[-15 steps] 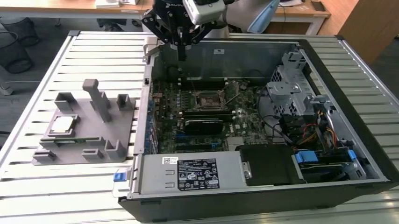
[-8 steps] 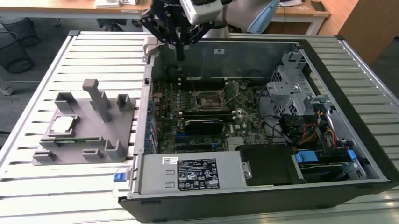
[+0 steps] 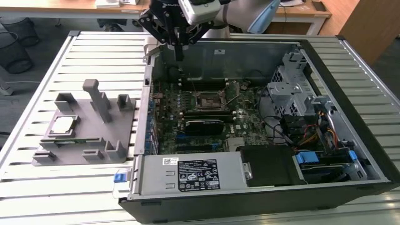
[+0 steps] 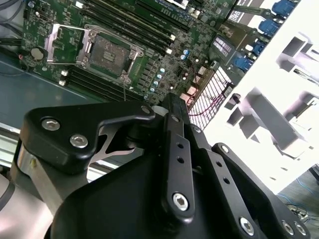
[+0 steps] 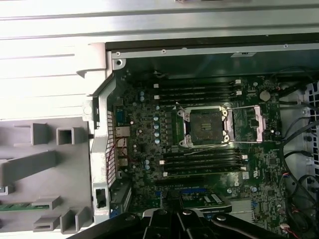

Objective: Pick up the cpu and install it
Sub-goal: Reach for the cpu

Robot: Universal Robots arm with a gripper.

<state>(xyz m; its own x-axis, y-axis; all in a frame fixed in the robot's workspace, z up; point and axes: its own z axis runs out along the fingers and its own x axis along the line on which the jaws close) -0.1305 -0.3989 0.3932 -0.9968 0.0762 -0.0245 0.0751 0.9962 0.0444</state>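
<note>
Pick-up not begun — my gripper [image 3: 179,58] hangs over the case [image 3: 250,43] edge, fingers [image 3: 179,48] together, empty; cpu [image 3: 64,124] on its grey fixture [image 3: 78,157], well apart — grasp needs fingers parted.

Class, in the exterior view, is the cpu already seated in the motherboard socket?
No, the cpu lies on the grey fixture, outside the computer case.

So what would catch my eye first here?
The big open computer case lies on a slatted table, its green circuit board bared with an empty socket in the middle. The black tool hangs over the case's far edge, and a silvery chip sits on a grey block at the exterior view's left.
</note>
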